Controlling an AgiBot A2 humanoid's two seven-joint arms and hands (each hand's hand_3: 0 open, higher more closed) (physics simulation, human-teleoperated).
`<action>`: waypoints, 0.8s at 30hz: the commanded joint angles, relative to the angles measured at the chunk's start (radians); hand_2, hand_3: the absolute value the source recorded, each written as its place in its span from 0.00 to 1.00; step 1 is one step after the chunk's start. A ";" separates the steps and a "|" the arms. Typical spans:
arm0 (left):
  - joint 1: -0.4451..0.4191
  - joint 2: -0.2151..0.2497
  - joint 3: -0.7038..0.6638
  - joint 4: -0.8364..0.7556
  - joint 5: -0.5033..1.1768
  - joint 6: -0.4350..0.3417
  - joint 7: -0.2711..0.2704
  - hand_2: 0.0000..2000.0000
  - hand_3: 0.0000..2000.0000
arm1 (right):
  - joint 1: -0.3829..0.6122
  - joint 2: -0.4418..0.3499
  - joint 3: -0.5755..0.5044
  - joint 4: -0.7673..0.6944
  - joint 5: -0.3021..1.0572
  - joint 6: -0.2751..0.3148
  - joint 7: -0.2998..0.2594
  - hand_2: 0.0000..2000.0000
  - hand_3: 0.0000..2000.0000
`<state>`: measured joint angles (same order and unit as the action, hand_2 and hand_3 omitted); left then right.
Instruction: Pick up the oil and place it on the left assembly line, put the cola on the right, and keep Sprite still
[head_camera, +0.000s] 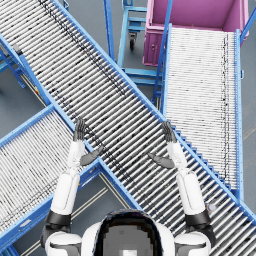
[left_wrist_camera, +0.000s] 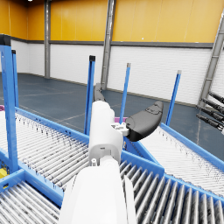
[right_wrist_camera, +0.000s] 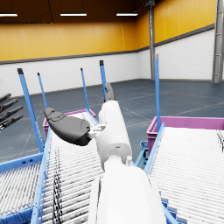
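Note:
No oil, cola or Sprite bottle shows in any view. My left hand (head_camera: 81, 146) hovers over the near edge of the middle roller conveyor (head_camera: 100, 85), fingers straight and thumb pointing inward, holding nothing. My right hand (head_camera: 167, 148) hangs over the same conveyor further right, also spread and empty. The left wrist view shows the left hand (left_wrist_camera: 141, 122) beyond the forearm, and the right wrist view shows the right hand (right_wrist_camera: 70, 127) the same way.
The left roller conveyor (head_camera: 30, 155) lies lower left, the right roller conveyor (head_camera: 200, 90) upper right. A pink bin (head_camera: 197, 15) stands at the right conveyor's far end. Blue frame rails and upright posts (left_wrist_camera: 89, 94) border the conveyors.

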<state>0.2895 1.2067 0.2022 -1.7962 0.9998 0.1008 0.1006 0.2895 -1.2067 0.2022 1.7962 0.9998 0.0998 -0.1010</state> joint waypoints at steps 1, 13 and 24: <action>0.000 0.000 0.000 0.000 0.000 0.000 0.000 0.00 0.00 | 0.000 0.000 0.000 0.000 0.000 0.000 0.000 0.00 0.00; 0.000 0.000 0.000 0.000 0.000 0.000 0.000 0.00 0.00 | 0.000 0.000 0.000 0.000 0.000 0.000 0.000 0.00 0.00; 0.068 0.056 -0.049 0.056 0.000 -0.094 -0.094 0.00 0.00 | 0.046 -0.046 -0.019 -0.032 0.000 -0.090 0.091 0.00 0.00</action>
<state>0.3267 1.2528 0.1705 -1.7415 0.9996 0.0050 0.0050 0.3089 -1.2435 0.1981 1.7599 0.9997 0.0069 -0.0071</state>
